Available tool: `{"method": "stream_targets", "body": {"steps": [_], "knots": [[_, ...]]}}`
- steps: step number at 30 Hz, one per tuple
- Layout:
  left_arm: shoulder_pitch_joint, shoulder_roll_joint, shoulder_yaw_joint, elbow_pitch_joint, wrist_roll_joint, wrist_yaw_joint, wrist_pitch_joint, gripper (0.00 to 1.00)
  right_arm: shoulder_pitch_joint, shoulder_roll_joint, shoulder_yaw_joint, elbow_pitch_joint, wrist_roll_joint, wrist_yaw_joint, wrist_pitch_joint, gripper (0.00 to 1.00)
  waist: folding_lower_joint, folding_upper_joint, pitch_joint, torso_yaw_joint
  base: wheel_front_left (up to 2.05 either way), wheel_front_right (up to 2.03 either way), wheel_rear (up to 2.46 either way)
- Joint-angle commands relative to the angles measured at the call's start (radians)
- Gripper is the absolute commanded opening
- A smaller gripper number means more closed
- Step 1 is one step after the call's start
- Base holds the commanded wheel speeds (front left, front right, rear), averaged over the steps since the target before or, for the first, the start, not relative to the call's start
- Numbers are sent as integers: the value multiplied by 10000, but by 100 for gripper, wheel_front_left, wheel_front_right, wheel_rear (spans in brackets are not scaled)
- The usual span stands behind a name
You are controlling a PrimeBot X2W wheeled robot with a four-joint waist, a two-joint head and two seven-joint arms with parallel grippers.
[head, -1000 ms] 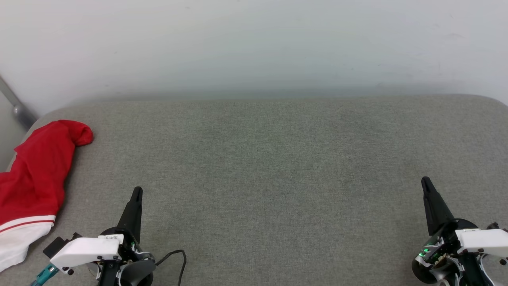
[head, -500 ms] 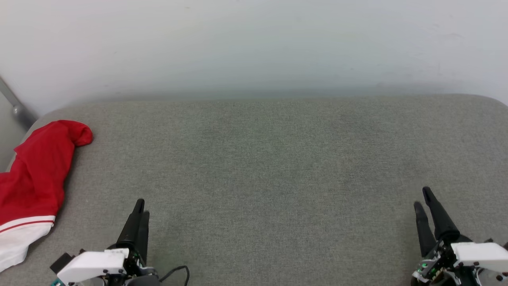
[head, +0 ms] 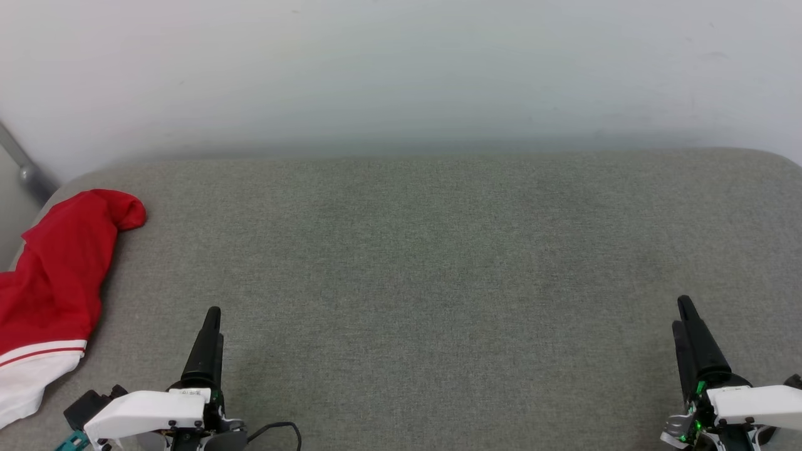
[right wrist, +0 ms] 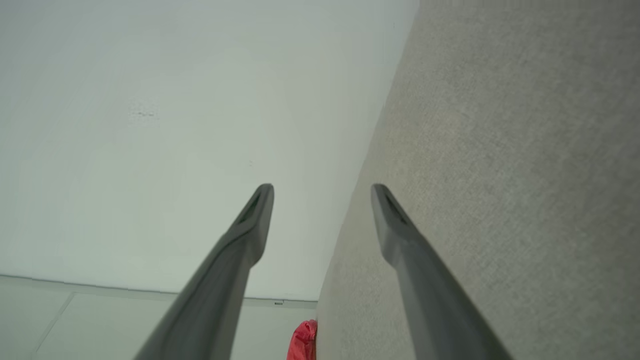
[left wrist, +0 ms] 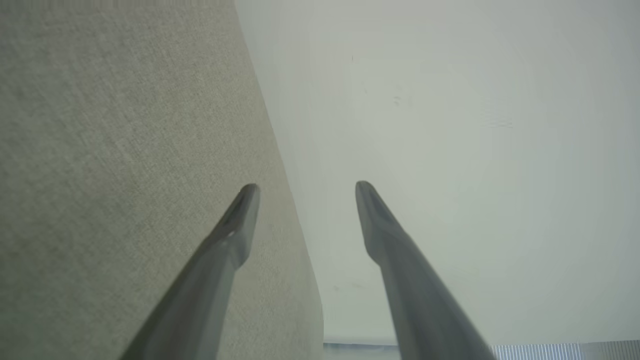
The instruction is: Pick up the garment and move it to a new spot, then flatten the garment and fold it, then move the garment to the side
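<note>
The garment [head: 56, 269], a red T-shirt with a white sleeve and a striped trim, lies crumpled at the far left edge of the grey padded surface [head: 438, 263]. In the right wrist view a bit of the garment [right wrist: 302, 342] peeks out at the bottom. My left gripper [head: 213, 313] hovers near the front edge, to the right of the garment and apart from it. In the left wrist view the left gripper [left wrist: 306, 189] is open, with nothing between its fingers. My right gripper [head: 683, 310] is at the front right. It too is open and holds nothing [right wrist: 322, 190].
A pale wall [head: 401, 75] rises behind the padded surface. A slanted metal bar [head: 25, 169] stands at the far left, beside the garment. A dark cable [head: 276, 432] trails from the left wrist.
Both grippers have gone from shut to open. Both have drawn back slightly toward the front edge. The garment has not moved.
</note>
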Motion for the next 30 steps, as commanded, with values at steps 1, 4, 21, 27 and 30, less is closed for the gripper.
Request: {"method": "stream_targets", "body": {"steps": [1,4,21,27,30], "knots": [[-96,26,-22,-378,594,152,-139,100,-46,-11,-28,-379,-691,2,-142,100,0,0,3,2,0,0,0],[-54,27,-128,-587,1289,367,-274,100,30,-11,36,-619,-1496,1,-276,100,0,0,7,4,0,0,0],[152,34,-766,-1056,4747,1116,-912,100,445,-10,476,-1542,-5394,1,-918,100,0,0,6,9,0,0,0],[232,37,-956,-1135,5825,1251,-1125,100,613,-9,572,-1702,-6500,1,-1133,100,0,0,-8,14,0,0,0],[275,38,-1044,-1194,6281,1317,-1228,100,689,-9,555,-1777,-6943,1,-1240,100,0,0,-16,19,0,0,0]]}}
